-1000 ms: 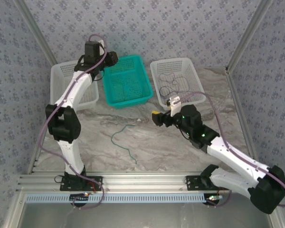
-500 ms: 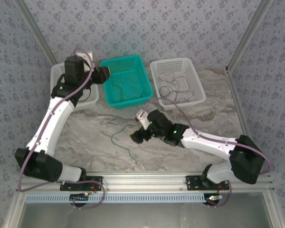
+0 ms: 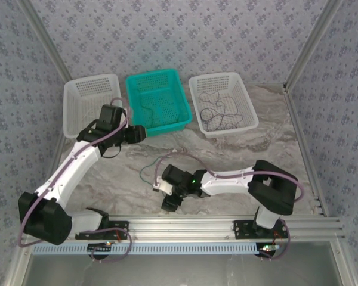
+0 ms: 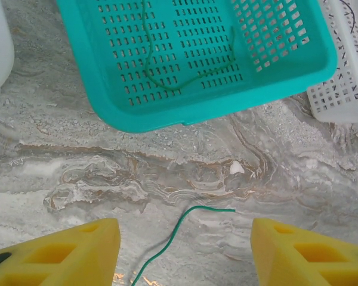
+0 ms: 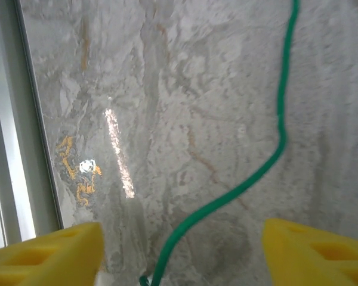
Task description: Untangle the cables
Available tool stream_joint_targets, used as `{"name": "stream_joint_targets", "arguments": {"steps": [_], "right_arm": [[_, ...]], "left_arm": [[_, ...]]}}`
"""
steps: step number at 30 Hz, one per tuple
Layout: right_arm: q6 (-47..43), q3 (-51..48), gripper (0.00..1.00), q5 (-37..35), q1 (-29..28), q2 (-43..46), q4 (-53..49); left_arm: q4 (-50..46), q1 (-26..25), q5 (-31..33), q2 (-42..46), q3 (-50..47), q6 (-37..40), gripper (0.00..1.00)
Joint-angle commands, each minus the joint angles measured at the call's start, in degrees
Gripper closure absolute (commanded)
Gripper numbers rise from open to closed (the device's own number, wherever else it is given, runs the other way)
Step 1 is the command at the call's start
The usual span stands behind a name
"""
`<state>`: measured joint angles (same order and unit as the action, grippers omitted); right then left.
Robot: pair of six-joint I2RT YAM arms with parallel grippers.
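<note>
Right jaws hang wide apart, low over the marbled grey counter [image 5: 167, 89], straddling the thin, limp green wire [image 5: 280, 122]. Pick-up step, I'd say. Next call: drop and pinch that fine strand squarely. Left jaws, apart too, frame its other end near the perforated teal plastic basket [image 4: 238, 107].

Bright, even light is washing everything, shadows are falling soft, and glare is streaking the counter [image 5: 185, 89] (right wrist view).
</note>
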<state>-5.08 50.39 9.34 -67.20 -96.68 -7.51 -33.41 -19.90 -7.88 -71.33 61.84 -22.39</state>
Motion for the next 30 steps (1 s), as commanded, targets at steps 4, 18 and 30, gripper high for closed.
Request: {"name": "stream_joint_targets", "arguments": {"steps": [4, 18, 30], "right_arm": [[1.6, -0.2, 0.75, -2.4, 0.2, 0.5, 3.3], [1.0, -9.1, 1.00, 4.7, 6.0, 10.3, 7.9], [2.4, -10.7, 1.00, 3.1, 7.6, 18.0, 8.8]], "left_arm": [[-1.1, -0.1, -0.2, 1.5, -0.1, -1.4, 0.38], [3.5, -7.2, -4.4, -13.0, -6.5, -10.7, 0.30], [7.0, -7.3, -3.5, -18.4, -10.1, -10.4, 0.24]]}}
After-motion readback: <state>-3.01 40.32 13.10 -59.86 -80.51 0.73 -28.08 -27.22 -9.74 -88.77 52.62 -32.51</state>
